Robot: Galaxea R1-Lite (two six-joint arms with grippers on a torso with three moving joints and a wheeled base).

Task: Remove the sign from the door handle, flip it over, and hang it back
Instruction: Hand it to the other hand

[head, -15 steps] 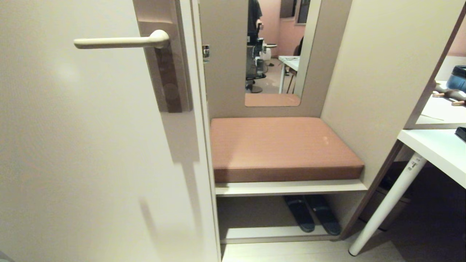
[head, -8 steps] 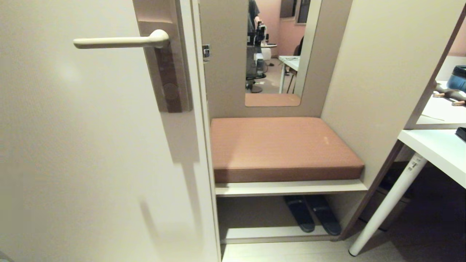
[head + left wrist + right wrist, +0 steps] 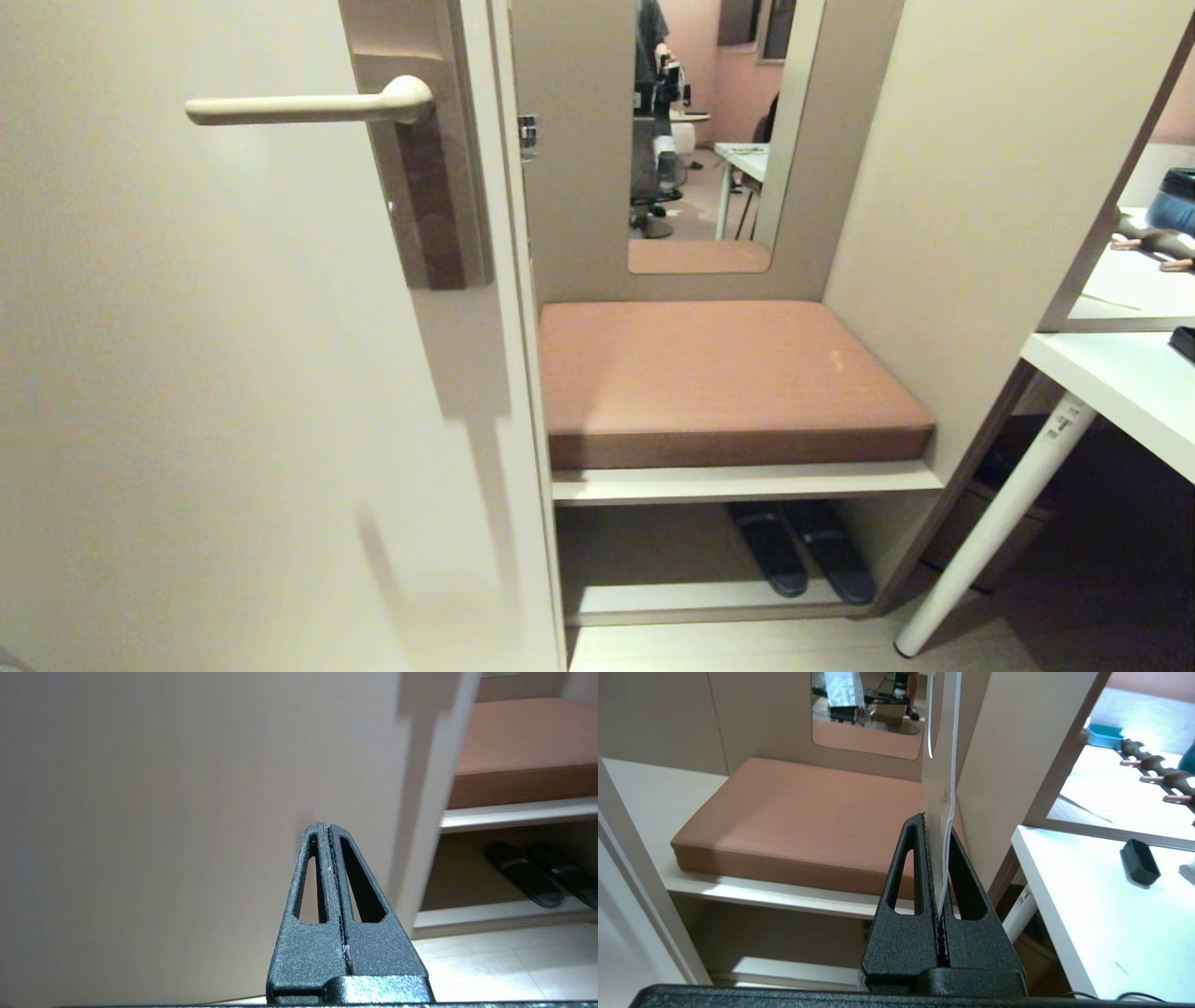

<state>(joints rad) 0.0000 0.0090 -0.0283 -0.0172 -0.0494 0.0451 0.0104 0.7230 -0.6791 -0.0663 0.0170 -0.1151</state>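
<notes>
The right tool (image 3: pixel 934 828) is pinching the sign (image 3: pixel 941 784) by its lower end; the card is seen edge-on, rising from between the tips to the upper middle of the right wrist view. Only this view shows the sign and that tool. Behind them lie a brown cushion (image 3: pixel 803 816) on a shelf and, at the right, a white tabletop (image 3: pixel 1087 896). The left tool (image 3: pixel 328 830) is pressed together with nothing in it, its tips close to the pale door (image 3: pixel 163 812); only the left wrist view shows it. The head view shows neither tool: the door handle (image 3: pixel 299 107) sits bare at the upper left, the cushion at centre.
</notes>
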